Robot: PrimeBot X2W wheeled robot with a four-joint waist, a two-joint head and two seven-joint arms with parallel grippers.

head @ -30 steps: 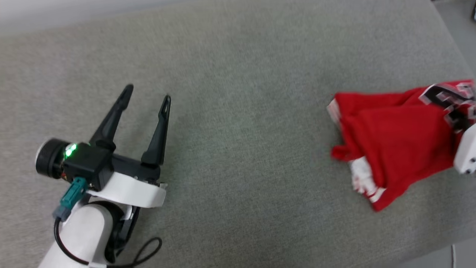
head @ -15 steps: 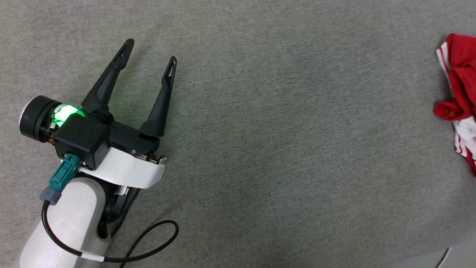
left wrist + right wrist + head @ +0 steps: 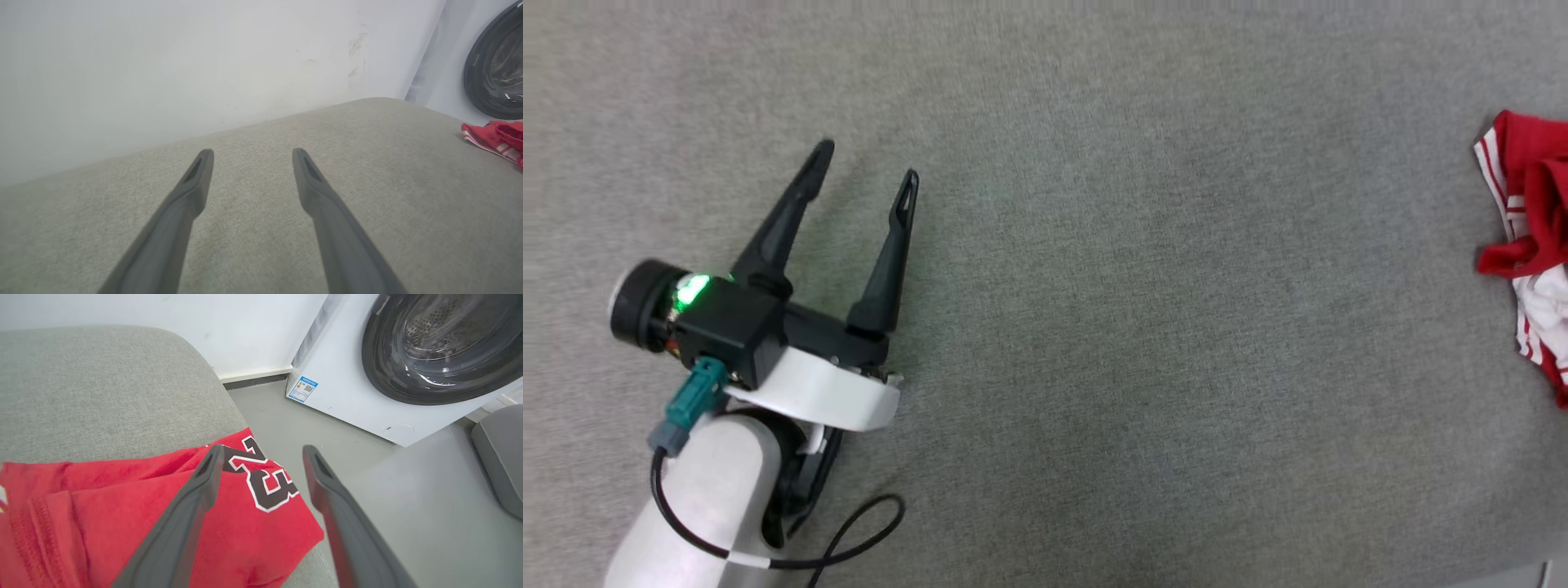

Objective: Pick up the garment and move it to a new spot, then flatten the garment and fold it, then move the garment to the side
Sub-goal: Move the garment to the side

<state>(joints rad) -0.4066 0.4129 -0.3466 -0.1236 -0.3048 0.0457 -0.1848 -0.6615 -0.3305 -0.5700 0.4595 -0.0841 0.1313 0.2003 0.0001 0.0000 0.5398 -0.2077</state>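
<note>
The right pincer (image 3: 263,453) has its 2 dark fingers spread wide apart. Under its left finger lies the garment (image 3: 135,514), crumpled red cloth that spreads away to the pincer's left. A black, white-outlined 23 (image 3: 265,479) on the cloth shows in the gap between the fingers. The garment rests at the rounded corner of a grey fabric surface (image 3: 102,388), which runs on ahead and left of the pincer. Beneath the right finger is grey floor (image 3: 408,498). Ahead and to the right stands a white washing machine (image 3: 347,400) with a dark round door (image 3: 441,343) and a small label (image 3: 302,388) at its lower corner. Far right sits a grey cushioned edge (image 3: 500,457).
</note>
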